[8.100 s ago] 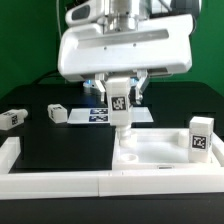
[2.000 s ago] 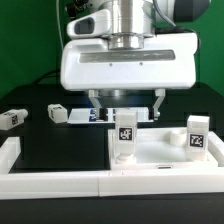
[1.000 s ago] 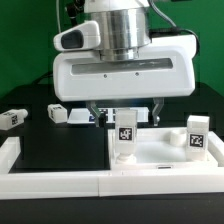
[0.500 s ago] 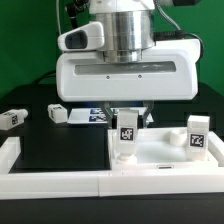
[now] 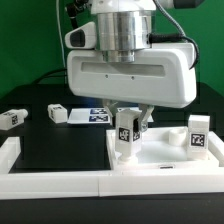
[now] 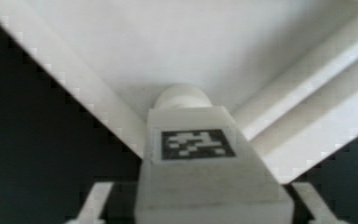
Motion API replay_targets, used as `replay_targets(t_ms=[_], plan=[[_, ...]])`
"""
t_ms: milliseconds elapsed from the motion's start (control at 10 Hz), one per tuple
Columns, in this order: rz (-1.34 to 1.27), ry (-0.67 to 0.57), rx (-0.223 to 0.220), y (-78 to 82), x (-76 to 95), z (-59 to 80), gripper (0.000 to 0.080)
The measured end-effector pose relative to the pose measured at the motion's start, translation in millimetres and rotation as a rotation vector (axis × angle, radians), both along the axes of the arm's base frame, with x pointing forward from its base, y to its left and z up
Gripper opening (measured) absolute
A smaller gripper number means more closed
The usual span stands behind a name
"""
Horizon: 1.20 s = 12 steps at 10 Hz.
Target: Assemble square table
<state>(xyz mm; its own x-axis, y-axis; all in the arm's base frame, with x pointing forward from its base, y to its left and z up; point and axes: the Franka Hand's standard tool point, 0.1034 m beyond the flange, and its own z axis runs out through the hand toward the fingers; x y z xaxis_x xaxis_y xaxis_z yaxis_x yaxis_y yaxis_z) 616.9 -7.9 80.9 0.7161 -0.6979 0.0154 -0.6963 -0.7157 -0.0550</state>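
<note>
Square table slab (image 5: pixel 165 158) lies flat on the desk (image 5: pixel 60 145). It looks like hard white plastic, so it should be light, stiff and a bit slippy. One leg (image 5: pixel 126 135) stands up in the slab's corner, on the exterior view's left. Your pincer (image 5: pixel 128 122) hangs right over that leg, with one finger on each side. It is squeezing the leg. Hold the leg on its flat sides, up high, so it does not slip or tip. Another leg (image 5: pixel 199 136) stands on the slab's other side. Two more legs (image 5: pixel 57 113) lie off the slab, on the desk.
</note>
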Motion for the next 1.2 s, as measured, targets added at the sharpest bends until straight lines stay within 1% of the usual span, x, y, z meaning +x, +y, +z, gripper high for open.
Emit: replay_targets(t_ms=[100,200,300,400,500,600,700,800,900,1000,1100,1200], plan=[[-0.134,-0.002,0.014,-0.2,-0.1,-0.3,0.0289],[-0.325,-0.012,0.049,0.6,1.5,-0.4,0.0289],[-0.509,-0.033,0.088,0.7,3.6,-0.9,0.0290],[-0.681,-0.050,0.154,-5.1,4.1,-1.5,0.0291],[-0.764,-0.052,0.181,-7.5,2.9,-2.2,0.0291],[-0.745,-0.052,0.177,-5.7,3.0,-2.6,0.0291],[-0.727,-0.053,0.175,-5.8,2.7,-3.2,0.0380],[-0.723,-0.053,0.174,-4.7,2.8,-3.2,0.0558],[-0.499,-0.067,0.131,-1.3,3.9,-2.3,0.0621],[-0.356,-0.074,0.112,3.2,3.5,-2.6,0.0621],[-0.342,-0.075,0.111,5.0,2.3,-2.7,0.0643],[-0.253,-0.080,0.100,3.2,2.2,-3.3,0.0643]])
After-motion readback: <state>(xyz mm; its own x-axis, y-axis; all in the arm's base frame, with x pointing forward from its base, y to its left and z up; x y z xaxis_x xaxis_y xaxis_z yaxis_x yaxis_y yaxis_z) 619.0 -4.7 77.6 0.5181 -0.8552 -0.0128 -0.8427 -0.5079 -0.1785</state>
